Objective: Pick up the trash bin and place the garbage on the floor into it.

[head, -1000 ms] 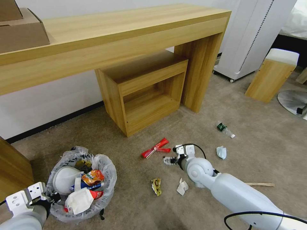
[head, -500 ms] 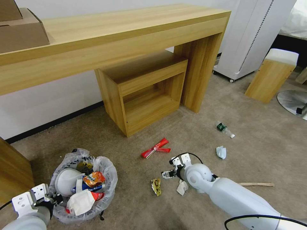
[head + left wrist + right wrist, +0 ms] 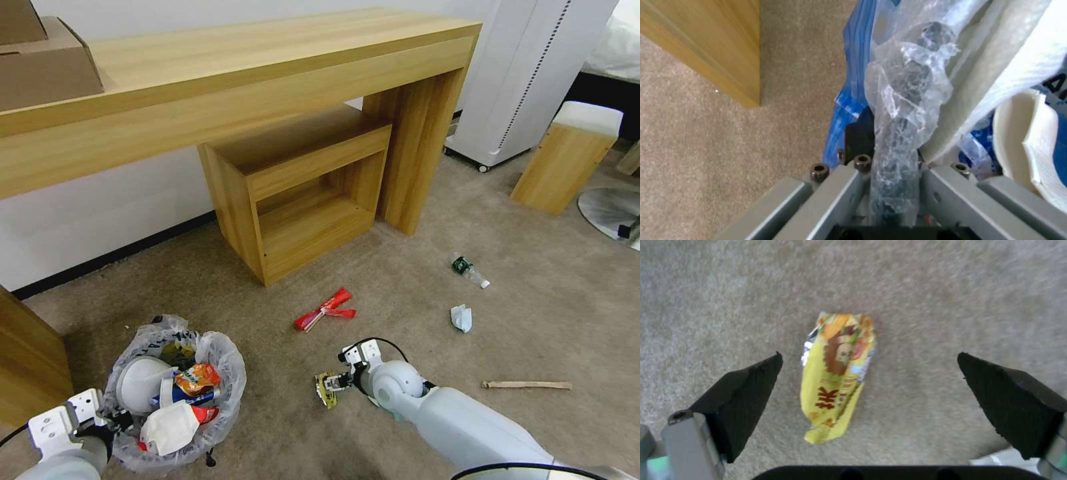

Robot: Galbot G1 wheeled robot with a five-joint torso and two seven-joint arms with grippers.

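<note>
On my far left a wooden panel (image 3: pixel 30 360) stands close to the trash bin (image 3: pixel 227 363), leaving only a narrow strip of floor (image 3: pixel 280 427) between them. My left gripper (image 3: pixel 110 420) sits at the bin's near rim, clamped shut on the plastic-wrapped rim; in the left wrist view I see the crinkled bag (image 3: pixel 902 110) pinched between the grey fingers (image 3: pixel 947 193). The bin is packed with a white slipper (image 3: pixel 141 383), an orange packet (image 3: pixel 195 375) and crumpled paper (image 3: pixel 170 427). To its right the carpet lies open up to the low shelf unit (image 3: pixel 300 193) under the long desk (image 3: pixel 233 80). My right gripper (image 3: pixel 331 383) hangs over the yellow wrapper (image 3: pixel 325 390), and in the right wrist view its black pads (image 3: pixel 746 396) stand wide apart with the wrapper (image 3: pixel 838 373) lying flat between them, untouched. A red wrapper (image 3: pixel 327 308) lies just beyond. Farther right, well apart, are a crumpled white scrap (image 3: pixel 461 317), a green-label bottle (image 3: pixel 469 270) and a wooden stick (image 3: pixel 527 385), with free carpet around them up to the wooden stool (image 3: pixel 567 157) and white cabinet (image 3: pixel 527 73). Against a second ago, my right gripper has come down and leftward from beside the red wrapper to the yellow one, now covering the paper scrap that lay near it; the bin has shifted slightly with my left arm.
</note>
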